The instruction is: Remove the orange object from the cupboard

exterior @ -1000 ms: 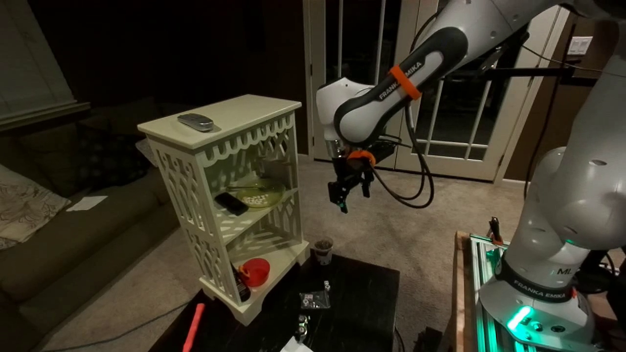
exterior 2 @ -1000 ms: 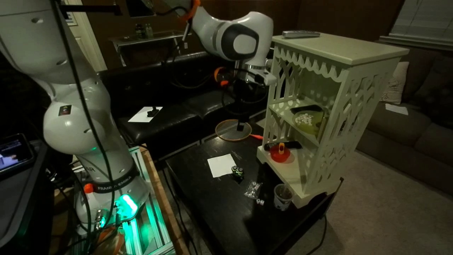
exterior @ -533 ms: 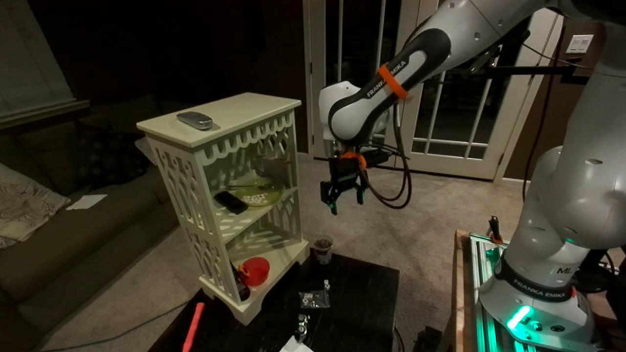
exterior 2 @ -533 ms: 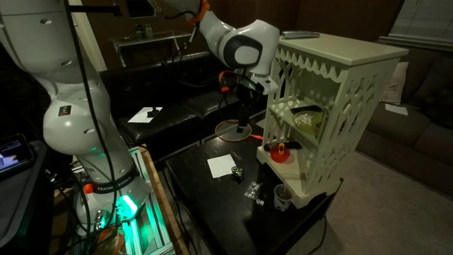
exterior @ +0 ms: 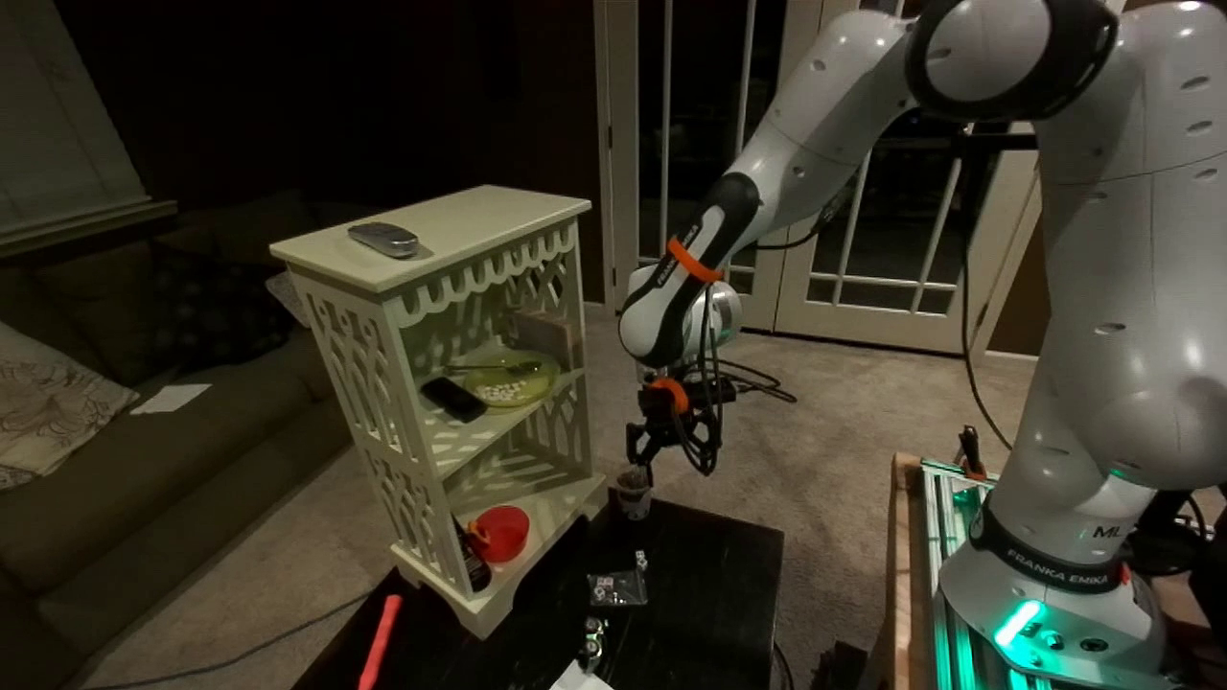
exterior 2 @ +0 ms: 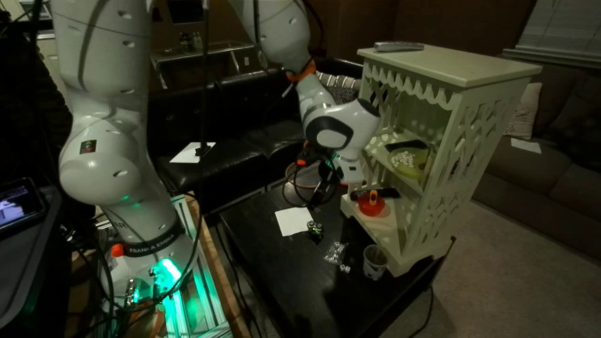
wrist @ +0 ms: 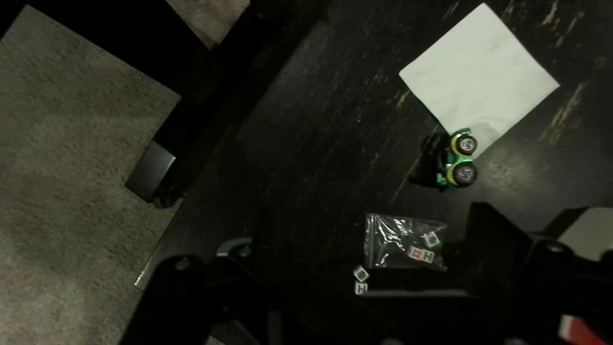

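The cream cupboard (exterior: 451, 225) stands upright on the dark table (exterior: 709, 556). On its bottom shelf sits a red bowl (exterior: 504, 533) with an orange handle-like piece (exterior: 476, 531) at its side. In an exterior view the orange piece (exterior 2: 373, 196) stands up in front of the red bowl (exterior 2: 371, 207). My gripper (exterior: 676, 467) is outside the cupboard, apart from the bowl, pointing down over the table. In the wrist view the gripper (wrist: 371, 220) has its dark fingers wide apart, with nothing between them. A red patch shows at that view's lower right; I cannot tell what it is.
A cup (exterior 2: 375, 262), a plastic bag (wrist: 404, 242), loose dice (wrist: 360, 280), a small green toy (wrist: 459, 160) and white paper (wrist: 479, 72) lie on the table. A dark bottle-like thing (exterior: 472, 561) lies beside the bowl. A green plate (exterior: 527, 379) and phone (exterior: 453, 399) are on the shelf above.
The arm has reached forward and down, and my gripper has dropped lower beside the cupboard. The bowl, the orange piece and the cupboard have not moved.
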{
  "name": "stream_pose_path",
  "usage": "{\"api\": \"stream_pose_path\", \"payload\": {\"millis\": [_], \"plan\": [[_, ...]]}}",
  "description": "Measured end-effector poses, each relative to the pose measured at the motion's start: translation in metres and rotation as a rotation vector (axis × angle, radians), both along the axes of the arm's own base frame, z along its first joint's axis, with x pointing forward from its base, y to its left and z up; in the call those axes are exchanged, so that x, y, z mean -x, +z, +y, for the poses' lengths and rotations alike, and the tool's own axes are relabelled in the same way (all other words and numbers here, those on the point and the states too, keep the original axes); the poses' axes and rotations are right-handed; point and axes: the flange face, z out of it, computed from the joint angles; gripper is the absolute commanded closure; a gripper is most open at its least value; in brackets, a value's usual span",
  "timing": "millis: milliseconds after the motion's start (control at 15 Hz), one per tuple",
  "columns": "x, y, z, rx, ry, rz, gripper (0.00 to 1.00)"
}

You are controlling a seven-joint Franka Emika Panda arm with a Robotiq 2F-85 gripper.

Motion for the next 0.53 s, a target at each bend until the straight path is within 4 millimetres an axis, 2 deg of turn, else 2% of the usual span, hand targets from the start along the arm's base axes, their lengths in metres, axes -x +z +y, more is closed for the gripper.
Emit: {"api": "stream_pose_path", "payload": {"millis": [133,333,533], "plan": [[-0.005,-0.015,0.0,0.007,-0.005,0.028,0.0],[-0.009,-0.018,0.003,-0.028,-0.061,-0.007,0.0],[-0.015,-0.03,0.022,-0.132,-0.169,-0.089,0.0]]}}
